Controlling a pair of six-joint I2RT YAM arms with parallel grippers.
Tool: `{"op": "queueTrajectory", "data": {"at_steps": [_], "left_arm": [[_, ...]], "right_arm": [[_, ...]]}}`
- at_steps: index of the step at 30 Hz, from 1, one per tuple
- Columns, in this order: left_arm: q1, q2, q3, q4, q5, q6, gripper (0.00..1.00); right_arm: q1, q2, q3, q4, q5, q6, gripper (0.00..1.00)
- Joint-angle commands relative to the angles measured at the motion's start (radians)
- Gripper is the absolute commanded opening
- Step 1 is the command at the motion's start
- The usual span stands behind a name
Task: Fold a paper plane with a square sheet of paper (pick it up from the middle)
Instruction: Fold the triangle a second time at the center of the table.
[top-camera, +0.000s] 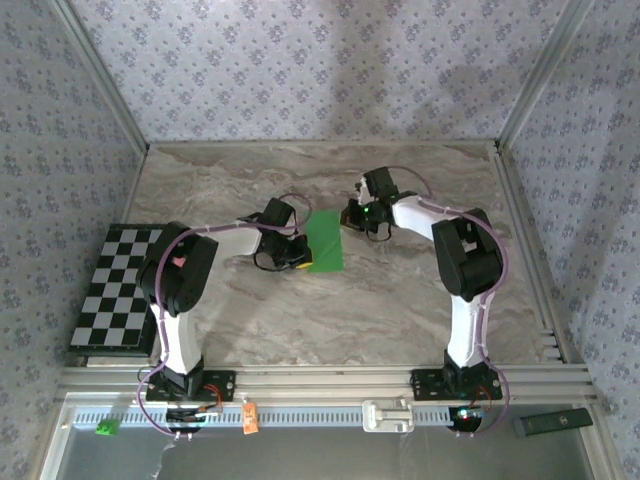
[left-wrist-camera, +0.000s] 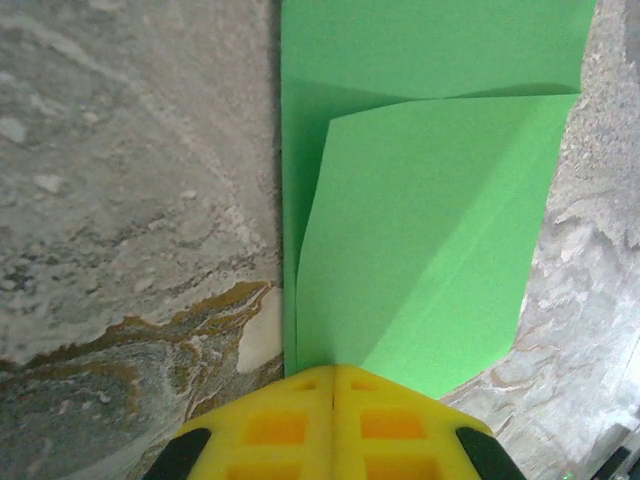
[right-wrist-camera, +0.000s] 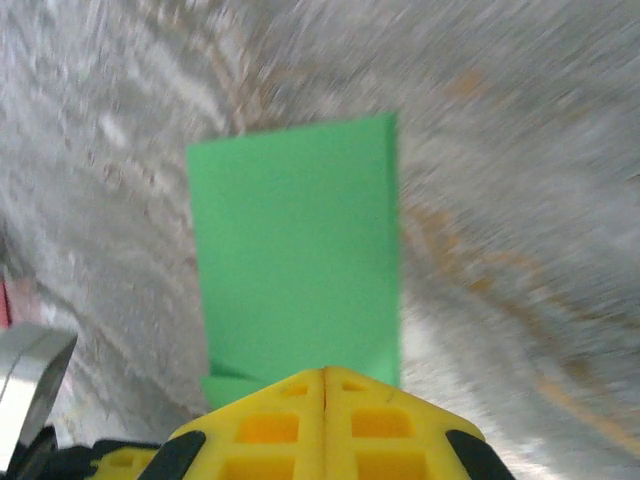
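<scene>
Top view – table (top-camera: 400, 320): marbled grey-brown slab with patterned walls on three sides.
Top view – green paper (top-camera: 324, 240): lies flat near the table's middle between the two arms, as an upright rectangle rather than a square.
Top view – left gripper (top-camera: 300, 260): at the paper's lower left edge, yellow tip touching or just over it.
Top view – right gripper (top-camera: 351, 215): just beside the paper's upper right edge; contact cannot be told from here.
Top view – checkered board (top-camera: 118, 290): black and white, on the table's left side, well apart from the paper.
Top view – green cube (top-camera: 105, 428): tiny, on the front rail beside the left arm's base.

Left wrist – left gripper (left-wrist-camera: 333, 376): yellow fingers (left-wrist-camera: 275, 430) pressed together with no gap at the seam.
Left wrist – green paper (left-wrist-camera: 430, 200): doubled, with a slanted flap lying on top of a flat layer. Its near edge runs under the fingertips – pinched or only pressed, I cannot tell.

Right wrist – right gripper (right-wrist-camera: 325, 378): yellow fingers (right-wrist-camera: 265, 430) closed tight, seam to seam.
Right wrist – green paper (right-wrist-camera: 295, 250): flat on the marble just ahead of the tips, with a small folded corner at the lower left. The picture is smeared and no grasp is evident.
</scene>
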Motion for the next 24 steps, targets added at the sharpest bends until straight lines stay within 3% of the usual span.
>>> {"op": "queueTrajectory", "data": {"at_steps": [1,11,16,24], "left_arm": [[0.01,0.034,0.016,-0.093,-0.026,0.047,0.0],[0.011,0.018,0.051,-0.086,0.017,0.048,0.0],[0.009,-0.012,0.085,-0.042,0.048,0.022,0.05],[-0.021,0.071,0.163,0.0,0.069,-0.007,0.05]], "right_arm": [[0.048,0.001,-0.056,0.012,-0.035,0.027,0.0],[0.075,0.068,-0.047,0.029,-0.022,0.055,0.0],[0.071,0.094,-0.057,-0.011,0.007,0.046,0.0],[0.07,0.107,-0.051,-0.063,0.024,0.042,0.0]]}}
